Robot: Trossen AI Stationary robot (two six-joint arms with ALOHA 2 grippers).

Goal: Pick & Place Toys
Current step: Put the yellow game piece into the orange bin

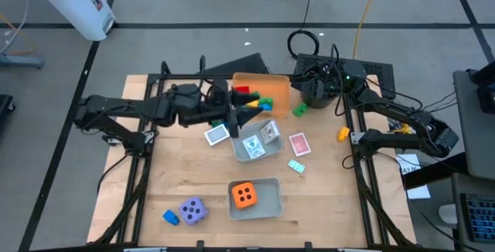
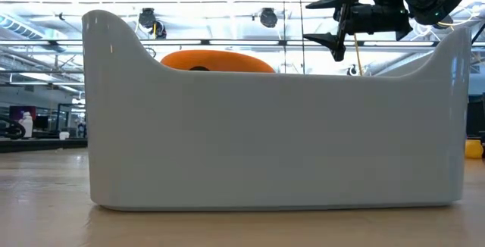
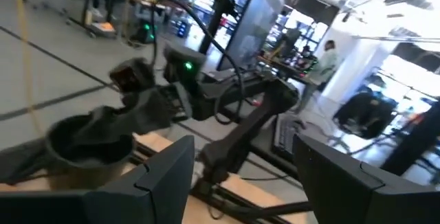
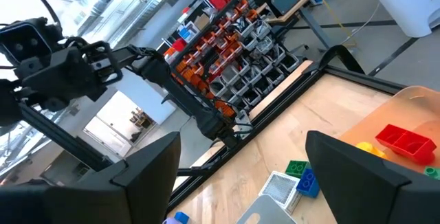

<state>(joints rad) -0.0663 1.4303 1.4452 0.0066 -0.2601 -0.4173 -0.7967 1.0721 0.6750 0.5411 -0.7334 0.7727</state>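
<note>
Left claw (image 1: 251, 115) spread wide, holding nothing, raised over the near edge of the orange tray (image 1: 276, 80). Red brick (image 1: 242, 92) and green brick (image 1: 266, 100) in that tray, just beyond the claw. Cards in the grey tray (image 1: 246, 153) just below it. Orange die (image 1: 245, 195) in a second grey tray (image 1: 269, 208), nearer the tabletop's (image 1: 325, 198) front edge. Right claw (image 1: 315, 80) at the black pot (image 1: 321, 95), empty, fingers apart.

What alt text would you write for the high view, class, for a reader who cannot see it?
The left gripper hangs open beside an orange tray of bricks; the right gripper is over a black pot. Nearer, an orange die sits in a grey tray, a purple die beside it.
</note>
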